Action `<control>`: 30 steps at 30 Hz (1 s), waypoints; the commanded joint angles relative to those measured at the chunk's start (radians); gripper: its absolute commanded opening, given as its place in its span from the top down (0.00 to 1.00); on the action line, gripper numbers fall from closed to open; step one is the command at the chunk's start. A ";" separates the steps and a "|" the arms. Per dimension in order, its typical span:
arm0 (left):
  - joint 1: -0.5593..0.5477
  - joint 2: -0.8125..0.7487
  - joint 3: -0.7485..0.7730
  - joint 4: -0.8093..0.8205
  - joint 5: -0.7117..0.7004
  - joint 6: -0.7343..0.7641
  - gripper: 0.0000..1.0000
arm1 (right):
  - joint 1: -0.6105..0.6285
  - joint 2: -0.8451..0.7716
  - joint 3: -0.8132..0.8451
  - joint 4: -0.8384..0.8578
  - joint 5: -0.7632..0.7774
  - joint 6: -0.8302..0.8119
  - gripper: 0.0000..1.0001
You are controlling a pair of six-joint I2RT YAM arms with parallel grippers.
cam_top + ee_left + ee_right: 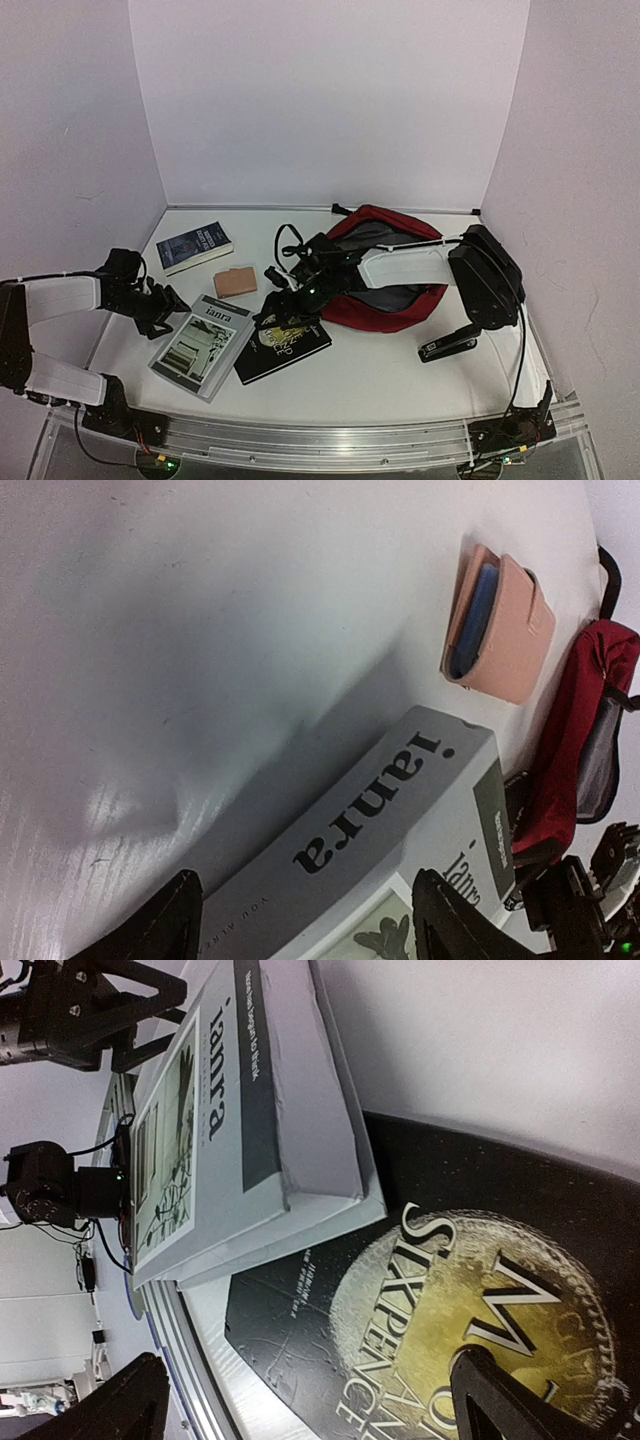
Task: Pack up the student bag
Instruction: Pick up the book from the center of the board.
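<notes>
The student bag (405, 306), dark red with grey lining showing, lies at the right of the table; its edge also shows in the left wrist view (575, 730). My right arm reaches across it. My right gripper (292, 300) (320, 1410) hangs open just over a black book with a gold moon cover (285, 348) (450, 1290). My left gripper (172, 303) (305, 920) straddles the top left edge of a thick grey book marked "ianra" (205, 345) (400, 800), one finger at its spine and the other over its cover, the two wide apart.
A pink card wallet (235, 281) (505, 625) lies behind the grey book. A dark blue book (195, 247) sits at the back left. A black stapler (447, 346) lies in front of the bag. White walls enclose the table on three sides.
</notes>
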 commanded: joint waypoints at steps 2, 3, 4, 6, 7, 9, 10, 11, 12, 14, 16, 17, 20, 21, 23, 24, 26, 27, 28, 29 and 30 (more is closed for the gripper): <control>-0.009 -0.053 -0.023 0.036 0.055 -0.027 0.22 | 0.046 0.056 0.002 0.144 -0.051 0.158 0.02; -0.010 -0.056 -0.025 0.037 0.056 -0.024 0.21 | 0.047 0.066 0.007 0.153 -0.049 0.166 0.02; -0.010 -0.058 -0.028 0.039 0.060 -0.023 0.20 | 0.047 0.079 0.014 0.159 -0.045 0.171 0.03; -0.010 -0.051 -0.038 0.050 0.076 -0.022 0.20 | 0.048 0.103 0.039 0.163 -0.044 0.182 0.05; -0.012 -0.046 -0.042 0.055 0.085 -0.023 0.20 | 0.047 0.114 0.050 0.167 -0.049 0.193 0.07; -0.019 -0.034 -0.053 0.072 0.104 -0.024 0.20 | 0.048 0.140 0.068 0.181 -0.060 0.222 0.10; -0.024 -0.027 -0.058 0.082 0.111 -0.025 0.20 | 0.048 0.150 0.077 0.192 -0.062 0.236 0.11; -0.030 -0.024 -0.061 0.091 0.118 -0.025 0.21 | 0.048 0.158 0.084 0.203 -0.064 0.248 0.13; -0.037 -0.018 -0.061 0.100 0.122 -0.027 0.22 | 0.049 0.167 0.093 0.211 -0.063 0.257 0.16; -0.060 -0.006 -0.056 0.122 0.126 -0.033 0.27 | 0.047 0.180 0.113 0.217 -0.054 0.262 0.22; -0.089 0.014 -0.044 0.149 0.126 -0.042 0.34 | 0.048 0.195 0.136 0.220 -0.039 0.263 0.30; -0.103 0.026 -0.036 0.164 0.125 -0.048 0.39 | 0.047 0.203 0.152 0.222 -0.029 0.263 0.35; -0.142 0.070 -0.009 0.207 0.135 -0.062 0.53 | 0.033 0.221 0.191 0.223 -0.006 0.267 0.46; -0.154 0.082 0.004 0.220 0.132 -0.068 0.56 | 0.022 0.222 0.199 0.223 0.006 0.272 0.47; -0.182 0.109 0.033 0.235 0.121 -0.075 0.59 | -0.007 0.215 0.207 0.223 0.023 0.277 0.48; -0.192 0.121 0.043 0.246 0.114 -0.081 0.61 | -0.026 0.210 0.205 0.222 0.028 0.277 0.48; -0.200 0.144 0.065 0.272 0.108 -0.096 0.62 | -0.053 0.186 0.195 0.221 0.040 0.267 0.49; -0.203 0.156 0.075 0.293 0.107 -0.105 0.63 | -0.065 0.174 0.187 0.221 0.044 0.259 0.49; -0.207 0.171 0.082 0.307 0.105 -0.117 0.63 | -0.076 0.164 0.180 0.220 0.046 0.253 0.47; -0.209 0.182 0.093 0.316 0.102 -0.124 0.62 | -0.084 0.152 0.172 0.218 0.049 0.248 0.44; -0.212 0.194 0.102 0.313 0.094 -0.127 0.60 | -0.092 0.140 0.163 0.217 0.050 0.240 0.40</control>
